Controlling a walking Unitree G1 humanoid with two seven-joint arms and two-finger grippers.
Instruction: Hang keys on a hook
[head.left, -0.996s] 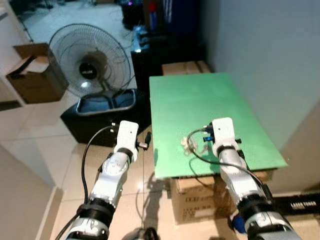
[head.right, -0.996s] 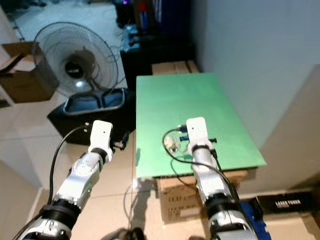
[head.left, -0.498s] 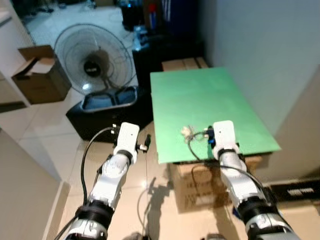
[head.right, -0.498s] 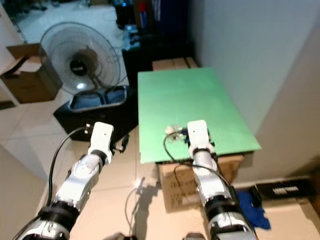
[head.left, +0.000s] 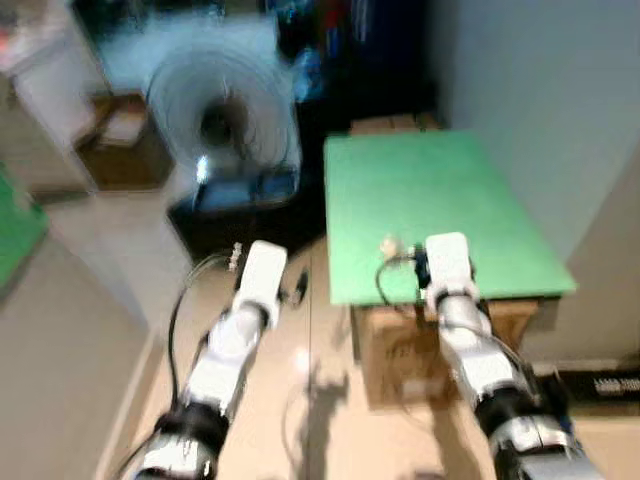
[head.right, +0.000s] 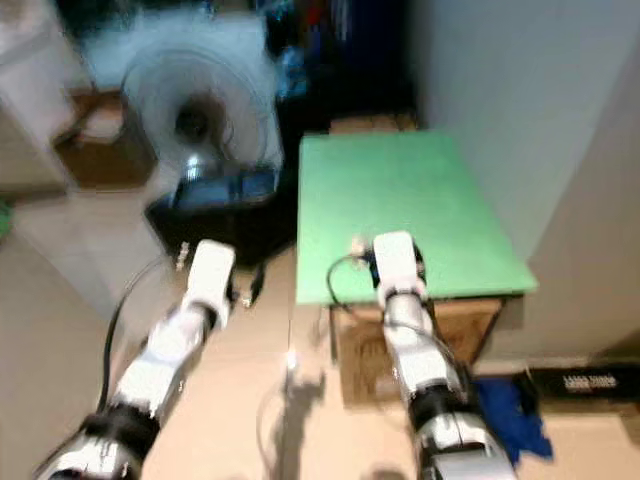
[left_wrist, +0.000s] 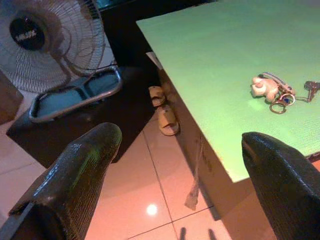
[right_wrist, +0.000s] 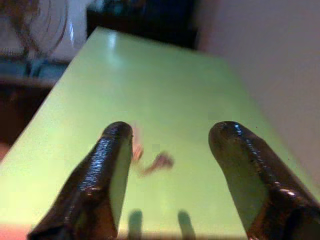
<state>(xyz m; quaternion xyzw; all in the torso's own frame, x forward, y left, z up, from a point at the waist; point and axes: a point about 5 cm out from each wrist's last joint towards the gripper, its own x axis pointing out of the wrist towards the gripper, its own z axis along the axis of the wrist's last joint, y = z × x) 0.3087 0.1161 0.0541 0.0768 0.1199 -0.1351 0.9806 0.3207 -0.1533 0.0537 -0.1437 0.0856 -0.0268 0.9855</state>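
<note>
The keys (left_wrist: 274, 93), a small bunch with a pale teddy charm, lie on the green table (head.left: 430, 180) near its front edge. In the right wrist view they are a blur (right_wrist: 150, 161) on the green top just beyond my right gripper (right_wrist: 174, 131), which is open and holds nothing. In the eye views that gripper (head.left: 447, 262) hovers well above the table's near edge, just right of the keys (head.left: 389, 245). My left gripper (left_wrist: 181, 137) is open and holds nothing, out over the floor to the left of the table (left_wrist: 240, 55).
A standing fan (head.left: 225, 115) and a black box with a grey tray (head.left: 235, 195) stand left of the table. Slippers (left_wrist: 165, 112) lie by the table's side. Cardboard boxes (head.left: 440, 340) sit under it. A wall runs along the right. A blue cloth (head.right: 512, 412) lies on the floor.
The whole picture has shifted and blurred, so the camera is moving. The table's near edge now lies closer to my right wrist. The keys stay on the table.
</note>
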